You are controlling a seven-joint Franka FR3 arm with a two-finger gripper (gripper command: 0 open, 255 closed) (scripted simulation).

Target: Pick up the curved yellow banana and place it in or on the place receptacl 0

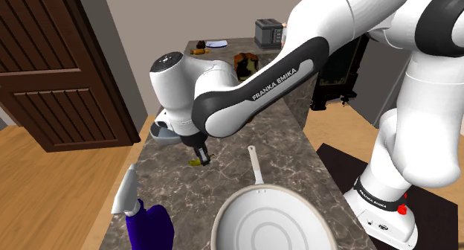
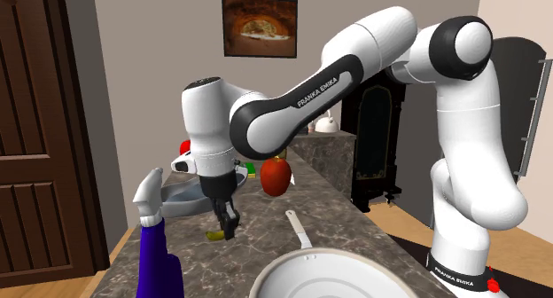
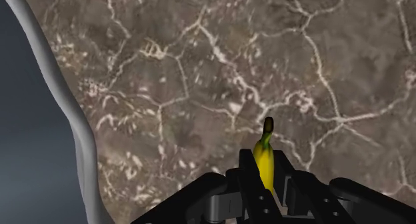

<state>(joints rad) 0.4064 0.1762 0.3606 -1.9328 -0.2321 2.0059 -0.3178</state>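
A curved yellow banana [image 3: 265,161] with a dark tip is clasped between my black fingers, and my gripper [image 3: 265,183] is shut on it. In the shoulder view the gripper [image 1: 201,155] hangs just above the dark marble counter [image 1: 297,148], with the banana [image 1: 197,162] poking out below the fingers. The second exterior view shows the banana [image 2: 214,235] at the gripper [image 2: 226,223], a little above the counter. The grey dish [image 2: 182,197] stands on the counter just beyond the gripper; its rim [image 3: 73,129] curves past beside the fingers.
A white frying pan [image 1: 269,220] lies near the counter's front, its handle [image 1: 256,167] pointing toward the gripper. A purple spray bottle [image 1: 145,222] with a white trigger stands at the front corner. A red apple [image 2: 276,175], a toaster [image 1: 269,33] and small items stand farther back.
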